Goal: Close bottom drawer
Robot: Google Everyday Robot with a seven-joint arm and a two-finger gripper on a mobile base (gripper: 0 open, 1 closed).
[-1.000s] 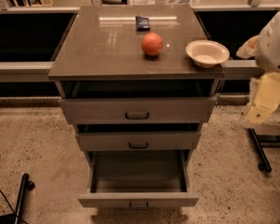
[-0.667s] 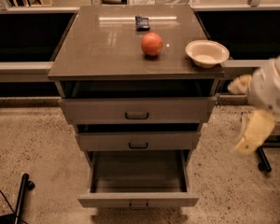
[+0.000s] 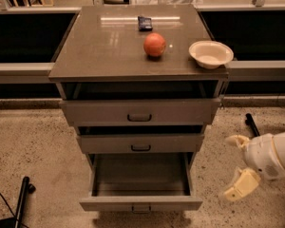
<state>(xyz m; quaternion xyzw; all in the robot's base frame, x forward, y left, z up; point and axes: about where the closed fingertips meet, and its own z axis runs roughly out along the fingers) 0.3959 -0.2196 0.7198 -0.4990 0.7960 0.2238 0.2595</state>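
3 grey drawers step out from under the table (image 3: 99,46) in front of me. The nearest is the bottom drawer (image 3: 109,204), standing out furthest, so I look straight down into its cavity. Its front panel, with a small dark handle (image 3: 141,207), lies near the lower edge of the view.

My tool (image 3: 238,165) hangs low to the right of that drawer, apart from it and touching nothing, about level with the open cavity. Its 2 cream fingers (image 3: 241,186) are spread apart and point left toward the drawers. My white wrist (image 3: 270,156) runs off the right edge behind them.

Further back, the middle drawer (image 3: 140,143) stands out less, and the top drawer (image 3: 139,111) above it is out a little too.

On the table sits a cream bowl (image 3: 211,54) at the right edge, with a round red-orange fruit (image 3: 155,44) near it to the left. A small dark packet (image 3: 144,23) lies beyond the fruit.
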